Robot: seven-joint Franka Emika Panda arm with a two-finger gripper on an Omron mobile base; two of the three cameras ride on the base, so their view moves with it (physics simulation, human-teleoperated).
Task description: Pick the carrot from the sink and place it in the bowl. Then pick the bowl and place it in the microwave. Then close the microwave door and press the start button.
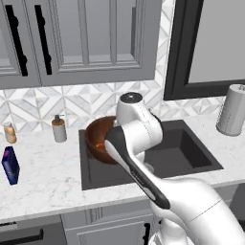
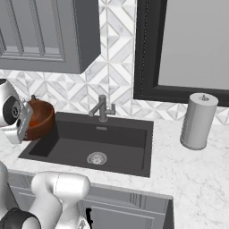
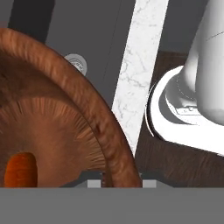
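Carrot (image 3: 19, 169): orange stub lying inside the bowl (image 3: 65, 113), at 7 o'clock in the hand view, on the bowl's inner floor.

Bowl: reddish-brown, wood-grained, glossy. Held tilted, up off the counter above the sink's (image 1: 191, 158) left edge in the left base view; in the right base view it hangs at 9 o'clock, beside the arm's wrist. Rim runs in an arc from 10 o'clock down to 6 o'clock in the hand view.

Gripper (image 3: 114, 181): clenched on the bowl's rim, the rim passing between the finger tips at 6 o'clock.

Sink: dark grey basin, silver drain (image 2: 96, 158) on its floor, grey faucet (image 2: 102, 108) at its back edge.

Counter (image 1: 43, 177): white marble. Carries a blue bottle (image 1: 10, 165) at 9 o'clock in the left base view, a soap dispenser (image 1: 59, 128) and a small amber bottle (image 1: 9, 133) by the tiled wall, a paper towel roll (image 2: 198, 120) right of the sink.

Cabinets (image 1: 86, 38): grey, panelled, black handles, above the counter.
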